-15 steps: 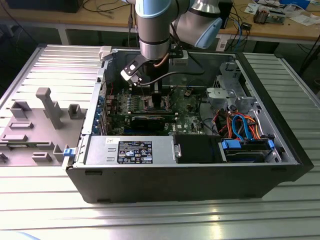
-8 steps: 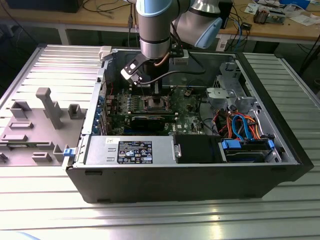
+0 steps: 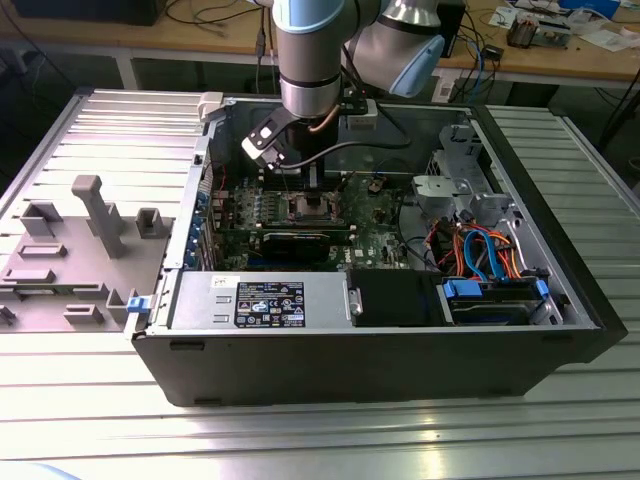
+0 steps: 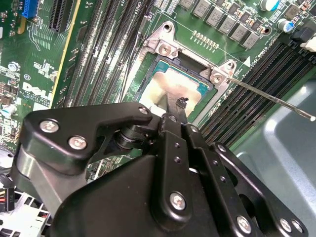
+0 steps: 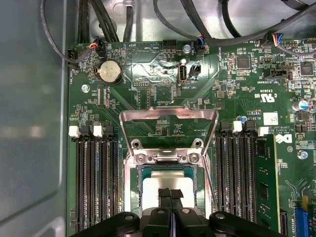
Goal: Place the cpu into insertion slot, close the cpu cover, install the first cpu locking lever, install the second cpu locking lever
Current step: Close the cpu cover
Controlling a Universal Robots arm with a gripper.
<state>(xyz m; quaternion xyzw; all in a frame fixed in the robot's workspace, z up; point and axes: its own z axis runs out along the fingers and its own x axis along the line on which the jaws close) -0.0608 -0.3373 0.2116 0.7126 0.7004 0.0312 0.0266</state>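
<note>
Careful, jaws together right over the cpu (image 5: 150,190) in the insertion slot (image 5: 129,192); sideways drag could unseat it.

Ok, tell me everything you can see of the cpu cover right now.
The cpu cover is a thin silver metal frame with a large square window; in the first wrist view the green board shows through it. It is swung open, away from the insertion slot, with its hinge edge next to two screws. The cpu lies uncovered beside that hinge. The gripper hangs over the cpu, apart from the cover.
</note>
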